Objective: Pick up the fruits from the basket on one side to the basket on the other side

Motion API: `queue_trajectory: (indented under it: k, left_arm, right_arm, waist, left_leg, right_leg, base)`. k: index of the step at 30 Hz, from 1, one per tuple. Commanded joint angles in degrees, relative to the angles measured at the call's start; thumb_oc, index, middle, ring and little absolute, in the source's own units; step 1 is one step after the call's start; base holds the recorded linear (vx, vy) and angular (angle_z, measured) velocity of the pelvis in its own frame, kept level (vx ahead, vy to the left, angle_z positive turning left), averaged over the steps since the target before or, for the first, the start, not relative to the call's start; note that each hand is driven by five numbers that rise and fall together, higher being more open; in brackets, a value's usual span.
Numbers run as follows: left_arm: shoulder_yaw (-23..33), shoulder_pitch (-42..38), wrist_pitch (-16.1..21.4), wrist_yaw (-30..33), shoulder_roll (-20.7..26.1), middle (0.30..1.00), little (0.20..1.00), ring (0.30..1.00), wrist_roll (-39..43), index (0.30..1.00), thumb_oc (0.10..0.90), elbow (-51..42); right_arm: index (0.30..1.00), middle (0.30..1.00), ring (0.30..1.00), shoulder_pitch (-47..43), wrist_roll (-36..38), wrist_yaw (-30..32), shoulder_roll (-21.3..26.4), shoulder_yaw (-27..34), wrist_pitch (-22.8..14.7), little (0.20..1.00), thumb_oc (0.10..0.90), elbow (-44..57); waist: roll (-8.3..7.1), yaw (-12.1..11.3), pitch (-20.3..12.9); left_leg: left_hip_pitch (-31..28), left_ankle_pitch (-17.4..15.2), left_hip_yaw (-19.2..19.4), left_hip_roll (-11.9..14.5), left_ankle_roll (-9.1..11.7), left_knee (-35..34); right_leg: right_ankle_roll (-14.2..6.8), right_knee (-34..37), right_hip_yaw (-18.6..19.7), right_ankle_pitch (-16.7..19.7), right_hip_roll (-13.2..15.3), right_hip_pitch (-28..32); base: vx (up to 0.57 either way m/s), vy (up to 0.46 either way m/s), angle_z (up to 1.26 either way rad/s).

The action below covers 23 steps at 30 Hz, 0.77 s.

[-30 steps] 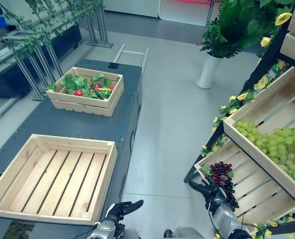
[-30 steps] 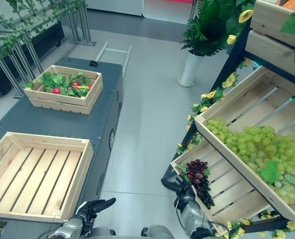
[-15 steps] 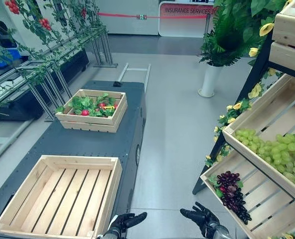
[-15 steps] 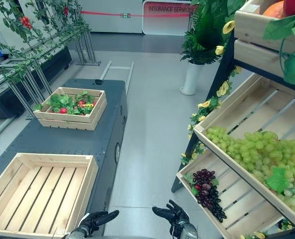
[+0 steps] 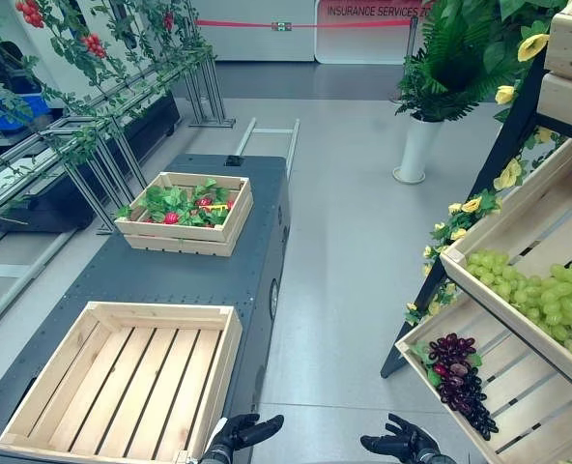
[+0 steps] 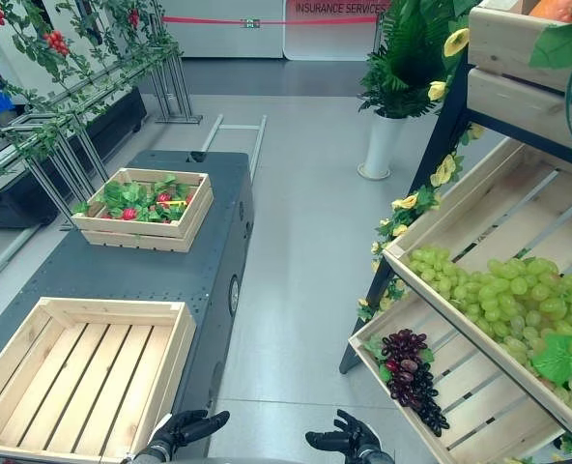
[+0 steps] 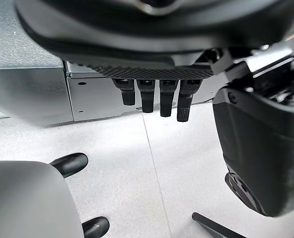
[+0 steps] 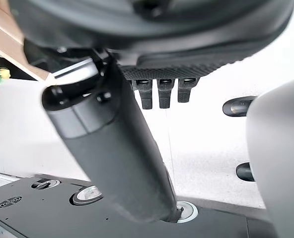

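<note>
dark grapes (image 5: 457,373) | lying in lower shelf crate (image 5: 528,406) | empty crate (image 5: 122,382) on cart

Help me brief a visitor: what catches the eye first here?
The heap of green grapes in the slanted shelf crate on the right, with a dark grape bunch in the crate below. On the left, an empty wooden crate sits on the grey cart.

Two dark robot hands reach forward, low in the head camera's view. The left hand (image 5: 240,432) has its fingers (image 7: 160,101) extended straight and holds nothing. The right hand (image 5: 402,445), set well apart from it, has its fingers (image 8: 159,95) spread and relaxed, thumb out, and is likewise empty.
</note>
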<state>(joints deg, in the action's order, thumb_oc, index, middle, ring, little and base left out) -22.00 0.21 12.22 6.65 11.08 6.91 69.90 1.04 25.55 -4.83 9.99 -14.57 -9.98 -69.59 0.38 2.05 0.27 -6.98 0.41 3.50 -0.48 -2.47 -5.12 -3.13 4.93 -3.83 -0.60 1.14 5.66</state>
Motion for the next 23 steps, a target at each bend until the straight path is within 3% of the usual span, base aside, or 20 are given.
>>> queue_trajectory:
  k: [1,5,10,23]
  left_arm:
    - [0.3,-4.4,3.6,6.5,-0.1,0.900,0.900,0.900,-3.3,0.900,0.800,2.3]
    - [-0.1,-5.3,3.9,8.6,-0.1,0.900,0.900,0.900,-8.2,0.900,0.800,2.4]
    - [-4.6,-5.8,10.7,0.6,-0.7,0.900,0.900,0.900,-9.6,0.900,0.800,0.1]
    - [-3.7,-5.1,10.4,-1.9,-0.5,0.900,0.900,0.900,-5.0,0.900,0.800,0.8]
  right_arm:
    - [0.900,0.900,0.900,-3.7,-2.8,-2.9,0.0,-1.3,-4.8,0.900,0.800,-1.1]
    - [0.900,0.900,0.900,-3.6,-4.7,-2.5,-0.3,-2.0,-5.1,0.900,0.800,-1.8]
    - [0.900,0.900,0.900,-4.2,-9.0,-2.0,-0.3,-4.3,-5.3,0.900,0.800,-1.7]
    - [0.900,0.900,0.900,-5.0,-11.0,-0.4,-0.2,-4.8,-3.8,0.900,0.800,-2.6]
  waist:
    - [-0.98,-0.5,2.4]
    - [-1.15,-0.8,2.7]
    - [-0.85,-1.3,3.0]
    - [-0.89,-1.9,2.7]
  left_leg:
    - [1.2,-4.5,-2.1,-2.4,-0.1,0.1]
    - [1.0,-4.6,-2.7,-2.5,-0.2,0.1]
    - [1.2,-4.6,-3.4,-2.6,-0.1,0.1]
    - [0.5,-4.9,-4.1,-2.8,0.0,0.1]
  right_leg:
    - [0.6,-1.6,-0.2,-1.7,-1.3,-0.5]
    - [0.5,-1.2,-0.5,-1.5,-1.1,-0.1]
    - [0.4,-1.1,-1.1,-1.7,-1.0,0.0]
    - [0.4,-0.3,-2.3,-1.6,-0.8,1.2]
  base:
    - [0.00,0.000,0.00]
    - [0.00,0.000,0.00]
    - [0.00,0.000,0.03]
    - [0.02,-0.002,0.06]
